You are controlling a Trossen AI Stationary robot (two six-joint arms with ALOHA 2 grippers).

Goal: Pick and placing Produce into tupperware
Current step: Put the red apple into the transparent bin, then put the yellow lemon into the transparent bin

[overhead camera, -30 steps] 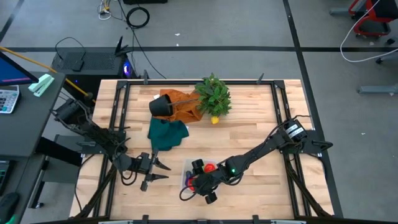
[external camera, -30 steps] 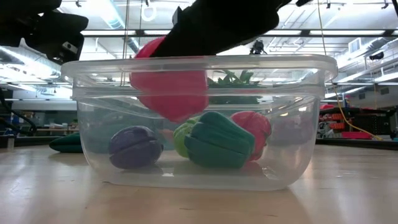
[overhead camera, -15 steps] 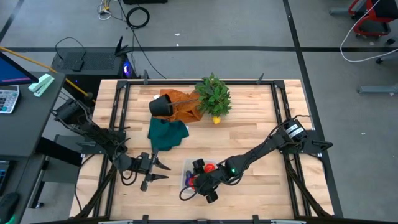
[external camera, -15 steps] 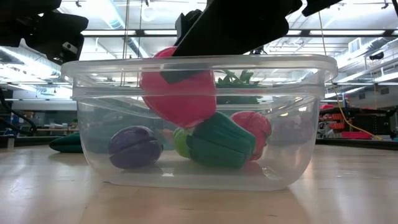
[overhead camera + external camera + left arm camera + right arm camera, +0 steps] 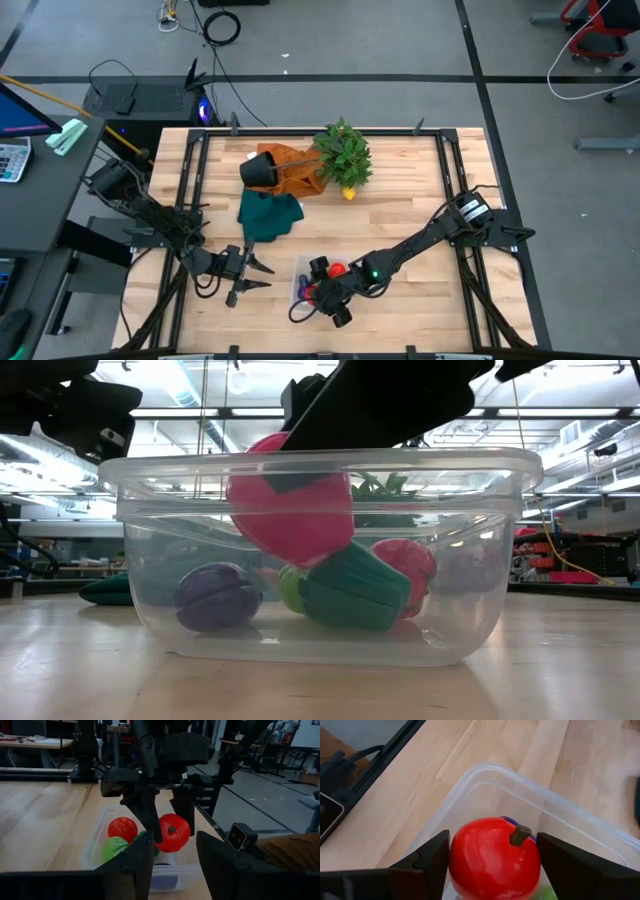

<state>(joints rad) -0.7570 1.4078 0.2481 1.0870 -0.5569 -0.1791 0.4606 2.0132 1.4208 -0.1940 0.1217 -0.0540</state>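
The clear tupperware (image 5: 302, 268) stands near the table's front edge. In it lie a purple piece (image 5: 215, 595), a dark green piece (image 5: 350, 590), a light green piece (image 5: 114, 847) and a red piece (image 5: 122, 829). My right gripper (image 5: 312, 290) reaches down over the tub, shut on a second red piece with a stalk (image 5: 492, 857). A yellow piece (image 5: 346, 193) lies on the table by the leafy plant. My left gripper (image 5: 268, 275) hovers level, just left of the tub, open with nothing between its fingers. My right gripper pinches the red piece by its two opposite sides (image 5: 454, 862) between its two fingers. The fingers slant down from the table's right side. The stalk (image 5: 519, 834) is on top. The piece sits inside the tub's rim, its lower side resting on the dark green piece (image 5: 335, 565).
A black pot (image 5: 260, 168) lies tipped on an orange cloth (image 5: 295, 170) at the back, beside the leafy plant (image 5: 343, 153). A teal cloth (image 5: 268, 215) lies left of centre. Black rails (image 5: 185, 200) frame the tabletop.
The red piece in my right gripper has sunk a little deeper into the tub and come to lean on the dark green piece, which has been nudged slightly. My left gripper has kept still.
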